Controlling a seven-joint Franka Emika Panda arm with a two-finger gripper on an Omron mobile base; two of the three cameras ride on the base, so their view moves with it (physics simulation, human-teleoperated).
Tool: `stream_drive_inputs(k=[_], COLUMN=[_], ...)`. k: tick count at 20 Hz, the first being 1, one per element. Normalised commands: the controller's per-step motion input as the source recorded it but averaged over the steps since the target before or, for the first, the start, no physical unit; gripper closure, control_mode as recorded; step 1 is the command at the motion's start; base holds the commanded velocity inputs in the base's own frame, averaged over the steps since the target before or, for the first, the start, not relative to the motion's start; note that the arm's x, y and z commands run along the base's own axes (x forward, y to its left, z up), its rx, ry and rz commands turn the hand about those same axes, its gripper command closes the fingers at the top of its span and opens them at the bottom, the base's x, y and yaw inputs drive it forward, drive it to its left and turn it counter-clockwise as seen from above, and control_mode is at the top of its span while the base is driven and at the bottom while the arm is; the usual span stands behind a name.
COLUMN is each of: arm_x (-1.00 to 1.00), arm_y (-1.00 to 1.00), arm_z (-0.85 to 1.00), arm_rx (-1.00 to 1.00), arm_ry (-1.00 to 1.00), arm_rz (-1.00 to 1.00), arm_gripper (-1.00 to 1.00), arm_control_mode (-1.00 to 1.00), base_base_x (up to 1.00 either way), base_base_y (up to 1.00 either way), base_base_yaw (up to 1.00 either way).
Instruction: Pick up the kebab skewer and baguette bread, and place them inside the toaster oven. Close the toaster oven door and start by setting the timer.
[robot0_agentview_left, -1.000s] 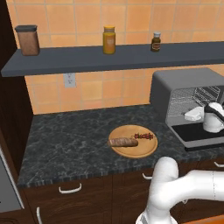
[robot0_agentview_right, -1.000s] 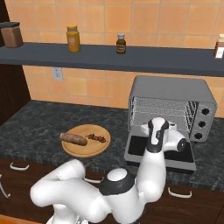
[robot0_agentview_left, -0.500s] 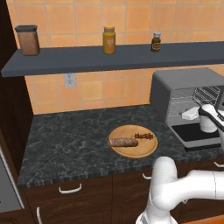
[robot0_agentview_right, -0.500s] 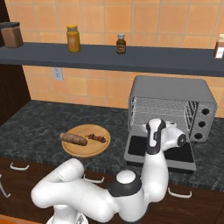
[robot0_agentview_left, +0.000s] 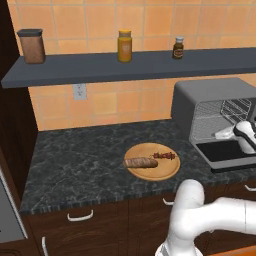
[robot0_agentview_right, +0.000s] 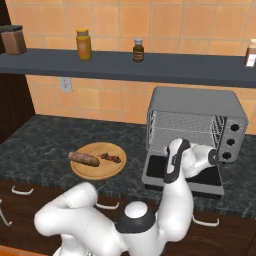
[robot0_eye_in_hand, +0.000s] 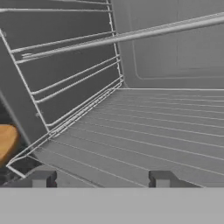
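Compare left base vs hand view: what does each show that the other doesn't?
Left base alone: the baguette bread and kebab skewer lying on the round wooden board, the wall shelf with its jars, and the toaster oven door folded down flat. Hand view alone: the gripper, fingertips apart with nothing between them. Both: the toaster oven and its wire rack, with no food on it.

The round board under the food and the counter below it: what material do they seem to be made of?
The round board looks like wood: a light tan, matte face with a slightly darker rim, though no grain is sharp enough to be sure. The counter looks like polished dark stone, perhaps granite: black with fine pale veins and a soft sheen.
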Motion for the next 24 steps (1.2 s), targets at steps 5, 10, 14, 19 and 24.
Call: stream_drive_inputs(k=[5, 10, 14, 19, 24], arm_x=[-0.9, -0.87, -0.75, -0.95, -0.82], arm_y=[-0.17, -0.06, -0.05, 0.52, 0.79], arm_z=[-0.45, -0.29, 0.77, 0.89, 0.62], arm_rx=[0.0, 0.0, 0.01, 0.0, -0.08], arm_ry=[0.21, 0.22, 0.03, 0.0, 0.04], arm_rz=[-0.01, -0.01, 0.03, 0.09, 0.21], arm_gripper=[-1.0, -1.0, -1.0, -1.0, -1.0], arm_control_mode=[-1.0, -1.0, -1.0, -1.0, -1.0], base_base_x=[0.0, 0.0, 0.0, 0.0, 0.0], base_base_y=[0.0, 0.0, 0.0, 0.0, 0.0], base_base_yaw=[0.0, 0.0, 0.0, 0.0, 0.0])
